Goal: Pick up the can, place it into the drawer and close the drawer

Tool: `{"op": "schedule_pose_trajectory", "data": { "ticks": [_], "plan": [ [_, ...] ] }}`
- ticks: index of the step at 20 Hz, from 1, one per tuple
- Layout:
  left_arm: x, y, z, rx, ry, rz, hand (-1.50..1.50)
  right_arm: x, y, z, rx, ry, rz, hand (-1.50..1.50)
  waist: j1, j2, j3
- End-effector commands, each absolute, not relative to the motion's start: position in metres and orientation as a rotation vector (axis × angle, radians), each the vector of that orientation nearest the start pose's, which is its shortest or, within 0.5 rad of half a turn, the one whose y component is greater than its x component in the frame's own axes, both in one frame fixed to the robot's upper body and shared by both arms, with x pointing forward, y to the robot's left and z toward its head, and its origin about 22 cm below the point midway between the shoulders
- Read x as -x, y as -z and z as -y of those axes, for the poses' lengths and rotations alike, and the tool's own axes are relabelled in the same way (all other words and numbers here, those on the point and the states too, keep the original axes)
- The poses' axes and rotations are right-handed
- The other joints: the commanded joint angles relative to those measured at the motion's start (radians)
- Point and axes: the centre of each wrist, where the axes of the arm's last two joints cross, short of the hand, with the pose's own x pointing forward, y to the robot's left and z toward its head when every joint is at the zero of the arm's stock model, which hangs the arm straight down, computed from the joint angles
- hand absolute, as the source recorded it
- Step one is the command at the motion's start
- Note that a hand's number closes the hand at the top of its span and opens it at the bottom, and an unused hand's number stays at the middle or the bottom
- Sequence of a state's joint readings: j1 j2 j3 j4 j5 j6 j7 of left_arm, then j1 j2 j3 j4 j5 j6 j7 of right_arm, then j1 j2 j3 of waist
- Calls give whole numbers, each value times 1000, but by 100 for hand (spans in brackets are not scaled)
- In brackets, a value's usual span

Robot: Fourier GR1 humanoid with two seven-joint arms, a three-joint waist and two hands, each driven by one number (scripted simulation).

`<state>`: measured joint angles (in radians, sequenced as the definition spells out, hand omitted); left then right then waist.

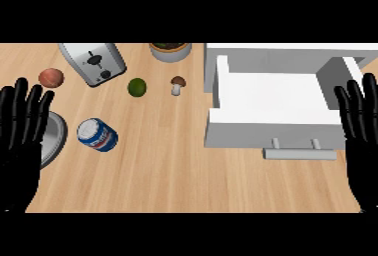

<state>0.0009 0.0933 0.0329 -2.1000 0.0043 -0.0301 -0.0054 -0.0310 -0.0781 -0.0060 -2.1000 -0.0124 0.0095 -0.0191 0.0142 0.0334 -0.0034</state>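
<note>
A blue and white can [97, 134] stands upright on the wooden counter, left of centre. At the right a white drawer [269, 92] stands pulled open, its inside bare, with a grey handle [300, 154] on its front. My left hand [21, 135] rests open at the left edge, fingers up, a short way left of the can. My right hand [362, 135] rests open at the right edge, fingers up, beside the drawer's right wall. Neither hand touches anything.
A silver toaster [94, 62] stands at the back left, with a reddish apple [51, 77] beside it. A green lime [136, 86] and a brown mushroom [177, 84] lie behind the can. A potted plant [170, 51] sits at the back; a grey plate [53, 137] is partly under my left hand.
</note>
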Motion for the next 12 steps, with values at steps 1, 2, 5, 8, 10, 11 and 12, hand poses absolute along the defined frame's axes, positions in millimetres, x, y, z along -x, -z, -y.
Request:
{"op": "schedule_pose_trajectory", "data": {
  "ticks": [1,2,5,8,10,11,12],
  "plan": [
    [-194,-121,-260,-34,132,2072,-150,-216,-127,226,28,-18,2109,-150,-8,-34,3],
    [-211,-118,-277,-10,131,2059,-150,-223,-129,262,41,-22,2107,-150,-13,-32,3],
    [-210,-141,-323,66,184,2100,-150,-204,-133,236,42,-60,2097,-150,-13,-35,2],
    [-198,-90,-330,-51,10,1721,-150,-201,-93,254,147,60,1826,-150,-16,-29,3],
    [-204,-97,-346,-44,1,1700,-150,-210,-110,251,150,64,1809,-150,-12,-31,2],
    [-212,-119,-354,-59,-11,1717,-150,-206,-118,254,145,74,1811,-150,-17,-33,3],
    [-205,-121,-355,-53,3,1689,-150,-204,-98,266,152,70,1791,-150,-14,-34,4]
  ]
}}
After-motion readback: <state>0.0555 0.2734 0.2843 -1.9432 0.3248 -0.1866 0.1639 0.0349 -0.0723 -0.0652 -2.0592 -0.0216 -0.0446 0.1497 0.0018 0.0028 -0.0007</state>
